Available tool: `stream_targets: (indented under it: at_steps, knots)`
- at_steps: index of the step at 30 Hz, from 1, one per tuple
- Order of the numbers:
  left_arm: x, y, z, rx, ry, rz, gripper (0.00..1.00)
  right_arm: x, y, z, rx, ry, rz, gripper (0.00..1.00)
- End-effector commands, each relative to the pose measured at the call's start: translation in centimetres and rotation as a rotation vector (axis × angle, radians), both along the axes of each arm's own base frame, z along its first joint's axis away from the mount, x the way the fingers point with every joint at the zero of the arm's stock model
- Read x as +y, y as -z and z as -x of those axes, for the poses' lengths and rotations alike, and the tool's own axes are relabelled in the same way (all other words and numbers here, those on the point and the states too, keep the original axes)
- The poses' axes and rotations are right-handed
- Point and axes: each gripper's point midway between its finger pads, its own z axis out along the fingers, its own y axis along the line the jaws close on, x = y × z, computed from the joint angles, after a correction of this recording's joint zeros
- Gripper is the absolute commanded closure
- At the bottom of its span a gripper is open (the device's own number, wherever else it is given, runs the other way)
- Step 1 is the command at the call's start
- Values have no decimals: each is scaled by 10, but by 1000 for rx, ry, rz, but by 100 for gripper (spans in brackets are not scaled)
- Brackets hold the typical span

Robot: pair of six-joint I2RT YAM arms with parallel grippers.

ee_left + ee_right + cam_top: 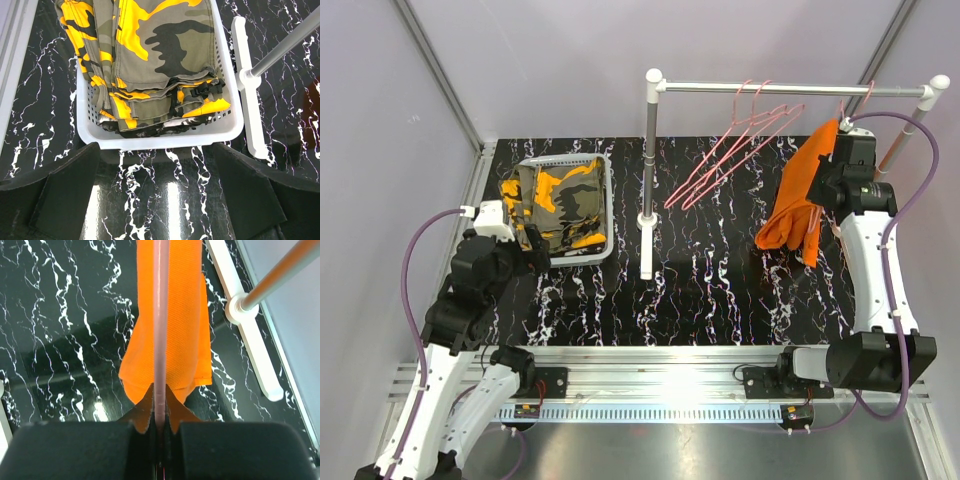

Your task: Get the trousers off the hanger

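Orange trousers (798,200) are seen hanging at the right of the top view, draped on a pink hanger (161,315) that is hooked to the rail (790,89) at the upper right; the cloth is bunched at its lower end above the table (700,290); the right pincer (160,427) is pressed together on the hanger's thin bar, with orange cloth gathered against the fingertips on both sides; camouflage trousers (565,200) are folded in a white basket (609,205) at the upper left; the left pincer (156,165) is held spread wide over the table just below the basket's near wall, apart from it; bare pink hangers (735,140) are hung slanting from the rail's middle.
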Motion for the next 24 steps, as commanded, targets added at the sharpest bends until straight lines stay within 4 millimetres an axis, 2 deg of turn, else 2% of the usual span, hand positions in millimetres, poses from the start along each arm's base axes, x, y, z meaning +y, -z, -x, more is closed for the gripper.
stream_targets:
  at_steps: [1, 7, 11, 24]
  knots:
    - [-7, -7, -7, -36, 35, 8, 1, 0, -61, -1, -161, -5, 24, 100]
    - [-9, -5, -7, -30, 37, 9, 1, 4, -85, 6, -203, -25, 23, 100]
    - [-9, -5, -8, -29, 38, 9, 1, 7, -110, 10, -261, -47, 26, 100]
    - [-9, -5, -8, -25, 39, 9, 1, 18, -169, 28, -414, -120, 47, 100]
